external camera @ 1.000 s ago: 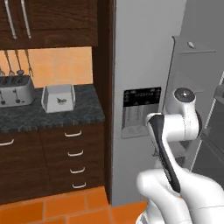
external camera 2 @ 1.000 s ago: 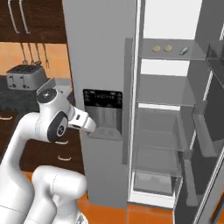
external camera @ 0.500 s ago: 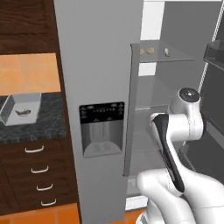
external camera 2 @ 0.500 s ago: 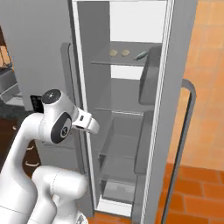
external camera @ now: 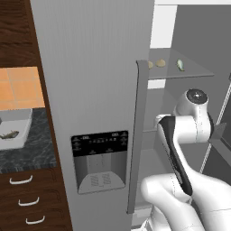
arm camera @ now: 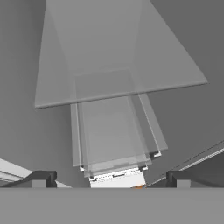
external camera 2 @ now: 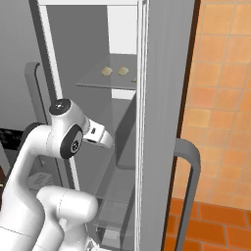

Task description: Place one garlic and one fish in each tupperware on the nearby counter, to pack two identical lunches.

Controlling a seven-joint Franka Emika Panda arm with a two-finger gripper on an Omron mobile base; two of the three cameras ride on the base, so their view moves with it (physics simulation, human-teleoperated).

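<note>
Inspection, nearest item first. Your white arm's two-finger gripper [arm camera: 109, 180] stands with its jaws spread wide and nothing between them; in the hand view the two dark tips rise at the bottom edge, and beyond them lie stacked clear glass shelves [arm camera: 113, 87] inside the grey refrigerator compartment. None of the food is within reach of the tips at this moment.

To the arm's left, past the closed grey refrigerator door with its dark dispenser panel [external camera: 100, 160], sits the black-grey speckled stone counter [external camera: 27, 158] over dark brown drawers. On it rests a white open tupperware box [external camera: 18, 124] holding one small greyish fish [external camera: 9, 134]. Whether it also holds garlic cannot be told.

Farthest, on the upper clear glass shelf of the open refrigerator [external camera: 189, 72], lie two pale round garlic bulbs [external camera: 160, 63] side by side, with a small greenish-grey fish [external camera: 180, 65] just beside them toward the right in the left base view.

Judgement on handling: the garlic is likely light, firm and rounded, so it may roll; close across its widest middle from above. The fish is likely light, slender and slippery; take it across the thickest part of the body, not the tail. The shelf sits high, but expect ample clearance above either item.
</note>
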